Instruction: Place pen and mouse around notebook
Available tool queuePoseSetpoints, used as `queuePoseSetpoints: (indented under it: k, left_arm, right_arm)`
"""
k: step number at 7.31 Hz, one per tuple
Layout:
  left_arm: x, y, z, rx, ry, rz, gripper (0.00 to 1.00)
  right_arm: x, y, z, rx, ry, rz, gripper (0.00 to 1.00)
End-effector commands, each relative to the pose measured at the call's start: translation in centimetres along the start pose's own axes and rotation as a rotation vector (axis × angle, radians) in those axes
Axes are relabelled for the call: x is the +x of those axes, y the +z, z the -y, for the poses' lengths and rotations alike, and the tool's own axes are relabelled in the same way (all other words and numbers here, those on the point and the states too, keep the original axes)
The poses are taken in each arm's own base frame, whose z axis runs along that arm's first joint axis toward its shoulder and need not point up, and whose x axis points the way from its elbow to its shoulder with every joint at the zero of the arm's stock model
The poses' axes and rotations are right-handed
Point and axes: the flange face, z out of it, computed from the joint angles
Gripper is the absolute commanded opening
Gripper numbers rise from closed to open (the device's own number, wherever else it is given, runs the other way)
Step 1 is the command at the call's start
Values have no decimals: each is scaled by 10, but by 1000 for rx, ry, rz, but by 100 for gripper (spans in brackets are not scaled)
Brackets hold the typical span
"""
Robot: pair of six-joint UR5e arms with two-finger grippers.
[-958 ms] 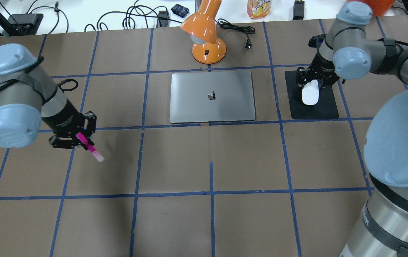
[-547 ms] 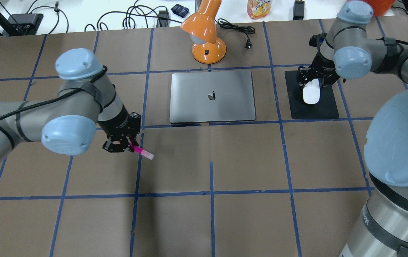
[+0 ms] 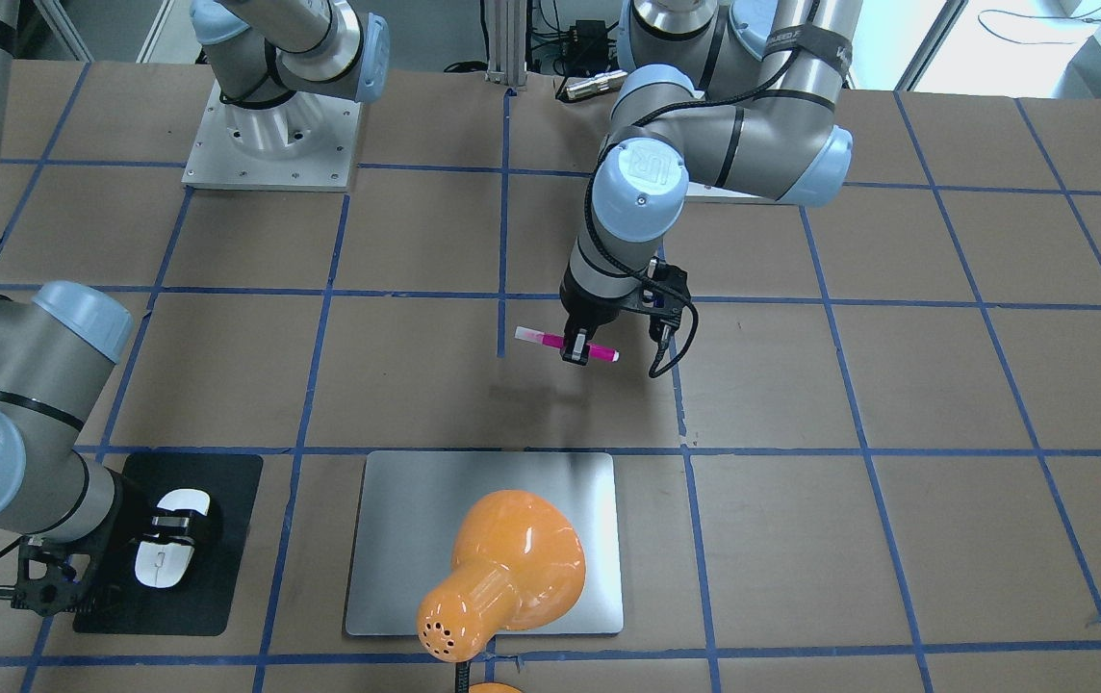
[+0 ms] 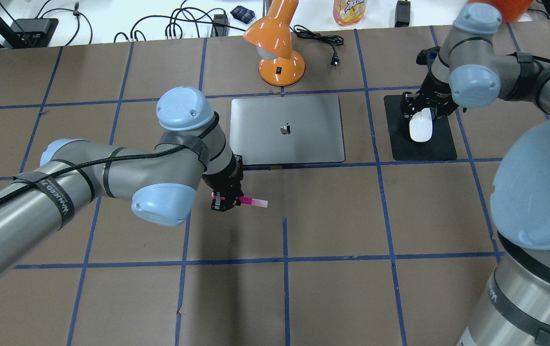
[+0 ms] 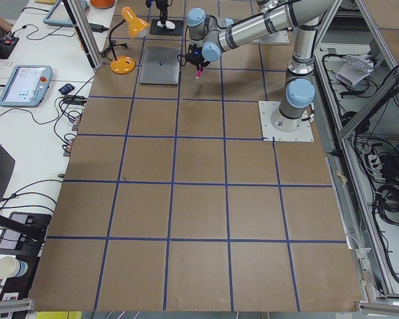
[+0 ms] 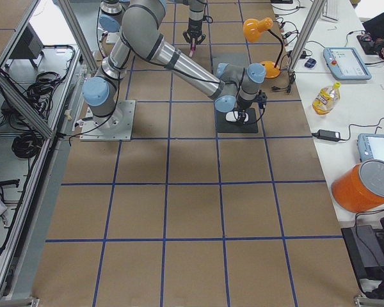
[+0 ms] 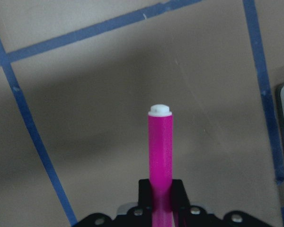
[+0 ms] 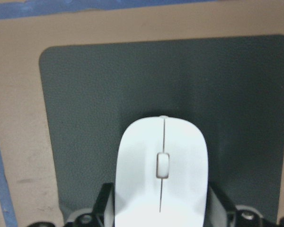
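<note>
My left gripper (image 4: 225,196) is shut on the magenta pen (image 4: 252,202), which lies level above the table with its whitish cap pointing right. It hangs just in front of the near left corner of the silver notebook (image 4: 287,129). In the front view the pen (image 3: 550,340) crosses the left gripper (image 3: 576,347). My right gripper (image 4: 421,114) is opening around the white mouse (image 4: 419,129) over the black mat (image 4: 441,145). The right wrist view shows the mouse (image 8: 161,165) between the fingers, with the mat (image 8: 85,118) below it.
An orange desk lamp (image 4: 279,45) stands just behind the notebook, and in the front view the lamp (image 3: 502,568) covers part of the notebook (image 3: 416,510). Cables, a bottle and chargers lie along the far table edge. Blue tape lines grid the brown tabletop.
My left arm has swung right with the pen, from the table's left side to just in front of the notebook's near left corner. The pen has turned level. The right gripper barely moved.
</note>
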Motion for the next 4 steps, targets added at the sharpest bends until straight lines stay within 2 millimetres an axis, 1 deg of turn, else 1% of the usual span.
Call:
queuePoseSetpoints:
  k: [1, 2, 3, 4]
  left_arm:
    - [7, 19, -44, -36, -147, -66, 0]
    - [20, 25, -51, -37, -158, -63, 0]
    - [24, 40, -57, -22, -174, -43, 0]
    - [17, 51, -71, 10, -143, -33, 0]
  right_arm:
    - [0, -14, -1, 11, 3, -3, 100]
    - [-6, -47, -11, 13, -2, 0, 100]
    - [-23, -89, -20, 9, -12, -3, 100]
    - [-52, -137, -35, -14, -45, -6, 100]
